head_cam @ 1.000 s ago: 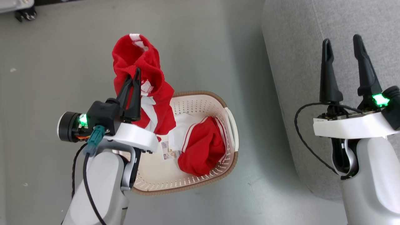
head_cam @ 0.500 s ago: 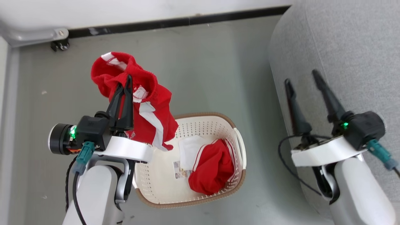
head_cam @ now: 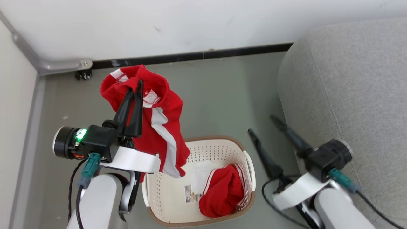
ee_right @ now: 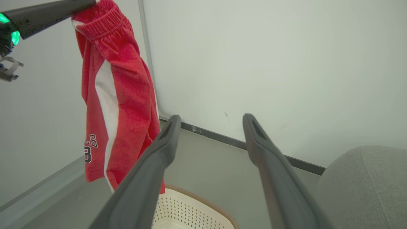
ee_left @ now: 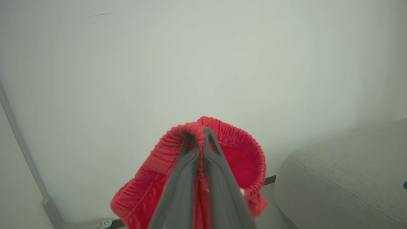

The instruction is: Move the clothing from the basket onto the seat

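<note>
red soft-fabric shorts [head_cam: 165, 133] with white side stripe hang limp, waistband pinched in left gripper [head_cam: 135, 86]; right gripper [head_cam: 261, 124] spread wide

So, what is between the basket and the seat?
In the head view, the open right gripper hangs over bare floor between the basket and the seat.

The seat [head_cam: 349, 79] runs past the right edge; sticker [head_cam: 190, 194] print unreadable.
</note>
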Available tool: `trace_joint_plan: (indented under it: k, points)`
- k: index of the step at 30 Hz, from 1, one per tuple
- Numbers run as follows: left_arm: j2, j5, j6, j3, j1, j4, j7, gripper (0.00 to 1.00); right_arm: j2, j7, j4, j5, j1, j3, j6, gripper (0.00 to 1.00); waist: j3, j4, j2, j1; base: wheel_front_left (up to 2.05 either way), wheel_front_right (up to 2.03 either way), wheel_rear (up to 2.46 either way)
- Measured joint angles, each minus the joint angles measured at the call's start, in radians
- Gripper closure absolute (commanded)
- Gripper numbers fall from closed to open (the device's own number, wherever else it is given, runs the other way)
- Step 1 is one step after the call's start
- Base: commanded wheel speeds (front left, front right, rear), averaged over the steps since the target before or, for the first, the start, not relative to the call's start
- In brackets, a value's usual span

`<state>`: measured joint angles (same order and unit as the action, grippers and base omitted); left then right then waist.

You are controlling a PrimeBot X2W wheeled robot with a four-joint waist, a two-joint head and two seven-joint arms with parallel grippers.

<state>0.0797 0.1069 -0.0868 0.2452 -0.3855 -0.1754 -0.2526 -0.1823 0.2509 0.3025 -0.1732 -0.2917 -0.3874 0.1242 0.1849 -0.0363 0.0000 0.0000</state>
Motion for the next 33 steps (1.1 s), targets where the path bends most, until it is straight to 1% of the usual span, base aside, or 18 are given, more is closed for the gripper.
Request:
trace_joint_plan:
  k: [7, 15, 21, 23, 27, 29, 33]
  points:
    - [-0.003, 0.0, 0.018, 0.023, 0.031, 0.013, 0.0, 1.0, -0.025, -0.014, 0.021, -0.05, 0.025, -0.1, 0.0, 0.0, -0.058, 0.011, 0.0, 0.0001, 0.0, 0.0, 0.0]
    - [-0.006, -0.007, 0.031, 0.05, 0.057, 0.024, 0.0, 1.0, -0.049, -0.037, 0.032, -0.093, 0.039, -0.16, 0.0, 0.0, -0.11, 0.02, 0.0, 0.0, 0.0, 0.0, 0.0]
    - [-0.009, -0.016, 0.045, 0.08, 0.059, 0.038, 0.0, 1.0, -0.066, -0.061, 0.049, -0.136, 0.052, -0.232, 0.0, 0.0, -0.146, 0.03, 0.0, 0.0, 0.0, 0.0, 0.0]
    - [-0.01, -0.016, 0.053, 0.088, 0.059, 0.039, 0.0, 1.0, -0.067, -0.067, 0.051, -0.151, 0.052, -0.252, 0.0, 0.0, -0.155, 0.034, 0.0, 0.0, 0.0, 0.0, 0.0]
    - [-0.012, -0.017, 0.054, 0.106, 0.059, 0.04, 0.0, 1.0, -0.066, -0.073, 0.052, -0.179, 0.051, -0.295, 0.0, 0.0, -0.171, 0.043, 0.0, 0.0, 0.0, 0.0, 0.0]
    - [-0.014, -0.017, 0.062, 0.116, 0.059, 0.04, 0.0, 1.0, -0.064, -0.076, 0.054, -0.194, 0.05, -0.311, 0.0, 0.0, -0.177, 0.048, 0.0, 0.0, 0.0, 0.0, 0.0]
    - [-0.019, -0.017, 0.062, 0.135, 0.059, 0.041, 0.005, 1.0, -0.055, -0.081, 0.065, -0.205, 0.04, -0.331, 0.0, 0.0, -0.185, 0.056, 0.0, 0.0, 0.0, 0.0, 0.0]
